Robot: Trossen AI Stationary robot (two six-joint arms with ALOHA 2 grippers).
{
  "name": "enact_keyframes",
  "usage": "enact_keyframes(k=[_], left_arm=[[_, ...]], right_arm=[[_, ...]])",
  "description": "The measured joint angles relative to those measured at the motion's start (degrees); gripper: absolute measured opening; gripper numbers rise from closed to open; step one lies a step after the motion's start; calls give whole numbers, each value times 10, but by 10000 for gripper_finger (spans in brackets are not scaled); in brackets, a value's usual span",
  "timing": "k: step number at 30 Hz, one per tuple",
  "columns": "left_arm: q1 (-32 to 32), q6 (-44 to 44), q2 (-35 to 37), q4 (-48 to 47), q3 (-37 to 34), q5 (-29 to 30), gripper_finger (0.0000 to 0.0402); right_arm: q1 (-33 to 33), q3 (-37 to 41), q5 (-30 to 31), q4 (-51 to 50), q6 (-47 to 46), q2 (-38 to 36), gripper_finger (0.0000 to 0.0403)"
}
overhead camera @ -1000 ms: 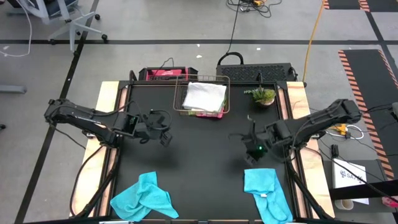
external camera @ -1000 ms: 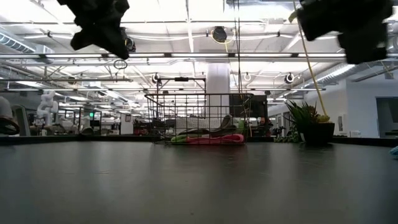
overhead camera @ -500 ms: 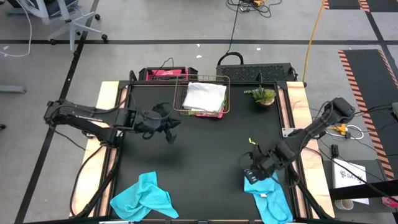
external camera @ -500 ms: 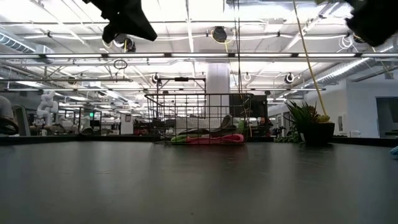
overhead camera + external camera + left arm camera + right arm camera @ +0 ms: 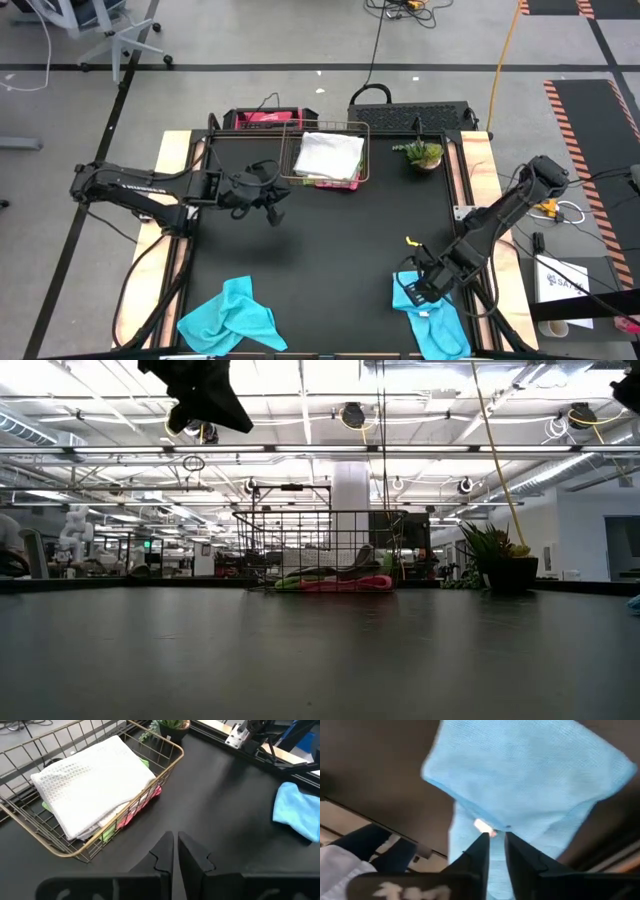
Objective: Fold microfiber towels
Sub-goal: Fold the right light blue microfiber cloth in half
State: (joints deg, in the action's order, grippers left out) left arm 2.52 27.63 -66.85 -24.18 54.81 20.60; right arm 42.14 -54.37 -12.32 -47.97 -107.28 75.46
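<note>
Counter (image 5: 330, 240): black top with pale wood strips down its left and right edges; both arms reach in over it from the sides.

Right gripper (image 5: 424, 291): low over the near right corner of the counter, directly above the right turquoise towel. In its own wrist view the two dark fingers (image 5: 479, 851) stand nearly together with only a narrow slit between them, and no cloth is caught in that slit. Their tips point at a small white tag on the towel.

Right turquoise towel (image 5: 432, 313): lying rumpled at the near right corner, running down to the near edge of the counter.

Left gripper (image 5: 268, 196): raised in the air over the far left part of the counter, just beside the basket's left side. Its fingers (image 5: 163, 854) are pressed together and hold nothing.

Left turquoise towel (image 5: 232, 317): bunched in a loose heap at the near left corner, well apart from both grippers.

Wire basket (image 5: 289, 160): copper-coloured, at the middle of the far edge.

White towel (image 5: 329, 154): folded flat, on top of the stack in the basket.

Pink towel (image 5: 131, 815) and lime green towel (image 5: 108, 833): under the white one, only their edges showing through the wire.

Potted plant (image 5: 421, 153): small and green, by the far edge, just right of the basket.
</note>
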Motion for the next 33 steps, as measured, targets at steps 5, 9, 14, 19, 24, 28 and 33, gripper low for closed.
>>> enact_keyframes(k=[5,9,14,19,24,28,33], left_arm=[[0,32,0,3,0,5,26],[0,45,0,4,0,21,26],[0,69,0,4,0,31,26],[0,75,0,4,0,32,26],[0,86,0,4,0,35,26],[0,87,0,4,0,35,26],[0,87,0,4,0,35,26]], right_arm=[[19,0,0,-34,14,0,98],[32,0,1,-50,29,0,128],[55,13,2,-32,11,0,150],[80,69,2,72,-58,0,155],[87,126,2,182,-95,0,155],[87,163,2,236,-105,0,155],[87,186,2,247,-106,0,155]])
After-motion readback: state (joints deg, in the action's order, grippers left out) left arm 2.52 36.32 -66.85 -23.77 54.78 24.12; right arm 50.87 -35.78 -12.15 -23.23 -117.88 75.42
